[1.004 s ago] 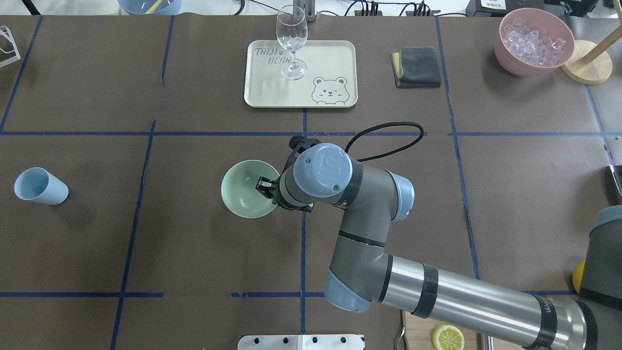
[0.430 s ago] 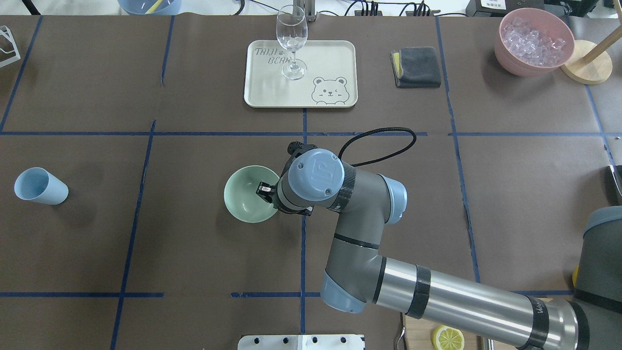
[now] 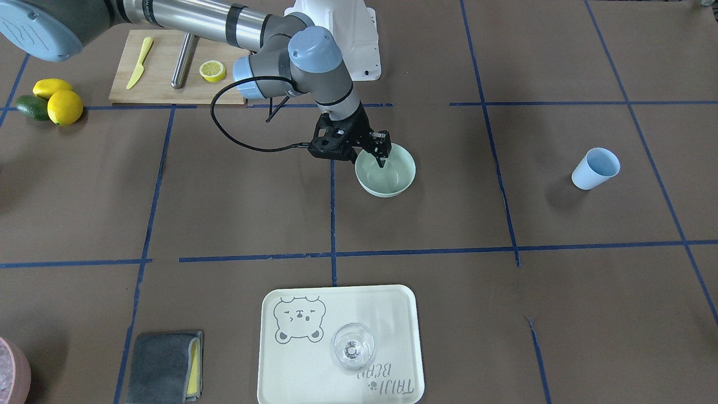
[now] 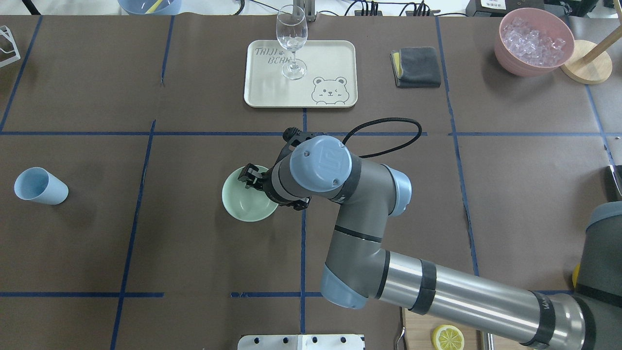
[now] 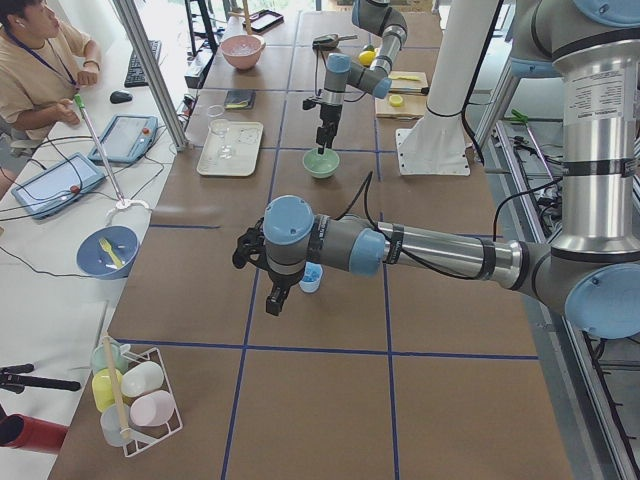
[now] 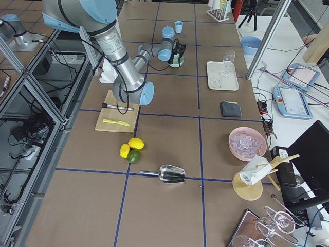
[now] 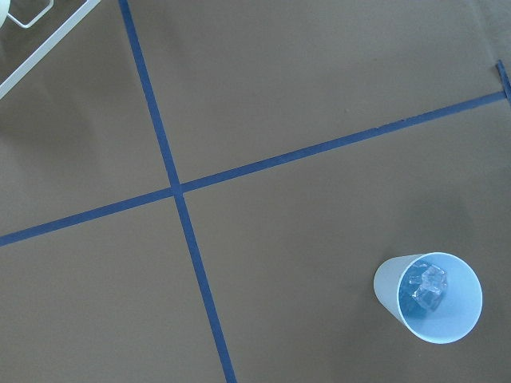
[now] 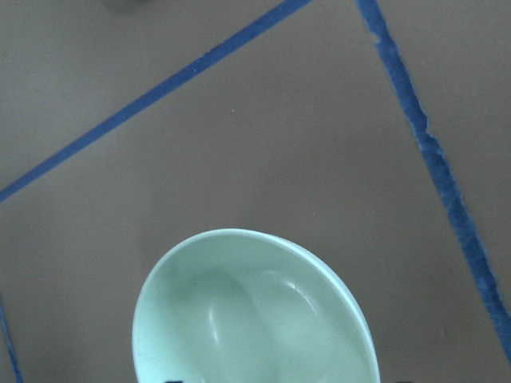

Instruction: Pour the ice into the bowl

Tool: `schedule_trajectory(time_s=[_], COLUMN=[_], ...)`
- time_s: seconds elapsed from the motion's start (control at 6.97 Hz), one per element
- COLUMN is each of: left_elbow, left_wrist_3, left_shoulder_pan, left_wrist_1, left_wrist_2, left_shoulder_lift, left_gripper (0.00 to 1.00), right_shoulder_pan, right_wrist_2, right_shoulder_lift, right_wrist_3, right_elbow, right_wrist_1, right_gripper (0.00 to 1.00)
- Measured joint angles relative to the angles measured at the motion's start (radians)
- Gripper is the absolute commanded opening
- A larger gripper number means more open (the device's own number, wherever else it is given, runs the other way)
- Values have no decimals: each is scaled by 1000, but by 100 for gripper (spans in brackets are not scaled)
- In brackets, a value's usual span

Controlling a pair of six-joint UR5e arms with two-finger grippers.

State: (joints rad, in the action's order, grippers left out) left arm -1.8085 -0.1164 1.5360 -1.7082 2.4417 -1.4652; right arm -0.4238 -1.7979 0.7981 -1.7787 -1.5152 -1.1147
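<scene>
The pale mint-green bowl (image 4: 245,201) stands empty near the table's middle; it also shows in the front view (image 3: 387,177) and fills the lower right wrist view (image 8: 255,319). My right gripper (image 4: 250,176) hovers just above the bowl's far rim, fingers apart, holding nothing. The blue cup (image 4: 40,186) stands far to the left, and the left wrist view looks down on it (image 7: 429,297) with a few clear ice cubes (image 7: 425,286) inside. My left gripper (image 5: 243,248) shows only in the exterior left view, above the cup; I cannot tell whether it is open or shut.
A cream tray (image 4: 330,53) with a wine glass (image 4: 291,41) and a grey cloth (image 4: 416,66) lie at the far side. A pink bowl of ice (image 4: 533,41) stands far right. A cutting board (image 3: 162,78), lemons and a metal scoop (image 6: 172,174) sit by my right base.
My right gripper, shut at the bowl's right rim earlier, has opened and moved only slightly. The bowl shifted slightly and now stands free.
</scene>
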Motion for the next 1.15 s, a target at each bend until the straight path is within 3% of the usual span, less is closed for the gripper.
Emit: schedule_trajectory(time_s=[0.14,0.43,0.86,1.0,1.15], left_elbow=[18,29,45,49,54], left_wrist_3=[2,86,287,405,571], left_shoulder_pan=[-4,-32,-95,-133,-224], left_wrist_1=[-75,-197,-539,-647,-815], left_wrist_2=[0,0,39,22,-82], left_shoulder_lift=[5,7,32,48,89], left_gripper=[100,100,97,97,97], right_shoulder_pan=[-33,-145,-198,-198,-197], right_wrist_2=[-25,-160,-213,-210,-209], right_shoulder_lift=[75,240,326,338,347], right_wrist_3=[0,6,34,36,37], right_elbow=[-100,-248,-275,-275,-277], right_wrist_1=[-3,1,10,10,10], right_gripper=[100,100,100,100,100])
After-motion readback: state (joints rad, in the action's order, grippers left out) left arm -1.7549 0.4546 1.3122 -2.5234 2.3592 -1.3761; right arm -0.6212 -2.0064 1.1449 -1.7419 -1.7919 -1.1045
